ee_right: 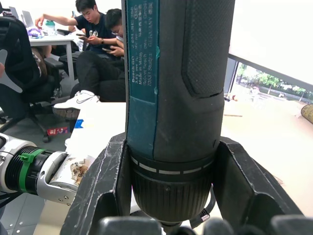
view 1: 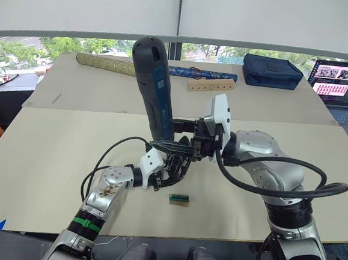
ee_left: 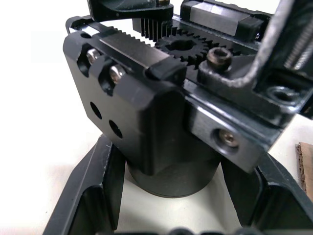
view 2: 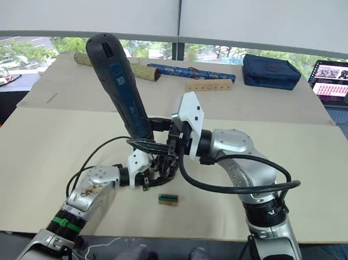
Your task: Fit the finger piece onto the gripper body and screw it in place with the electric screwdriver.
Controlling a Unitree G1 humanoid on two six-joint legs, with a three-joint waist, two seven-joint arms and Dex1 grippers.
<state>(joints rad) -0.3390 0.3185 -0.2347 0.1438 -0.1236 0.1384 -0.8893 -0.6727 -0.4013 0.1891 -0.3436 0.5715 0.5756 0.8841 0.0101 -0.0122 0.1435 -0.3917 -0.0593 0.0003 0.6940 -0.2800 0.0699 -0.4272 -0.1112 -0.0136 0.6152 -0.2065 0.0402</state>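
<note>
Electric screwdriver (view 1: 154,86) above the near middle of a tan counter (view 1: 52,150), windows beyond. Upright, rounded end up and leaning slightly left, long axis near vertical, clenched in right pincer (ee_right: 171,196). Gripper body (ee_left: 161,127) below it, grasped by left pincer (ee_left: 171,205).

My head eyes look down over the table (view 1: 51,156), both sharing the screwdriver (view 1: 153,86); each wrist camera sits close behind its own fingers.
</note>
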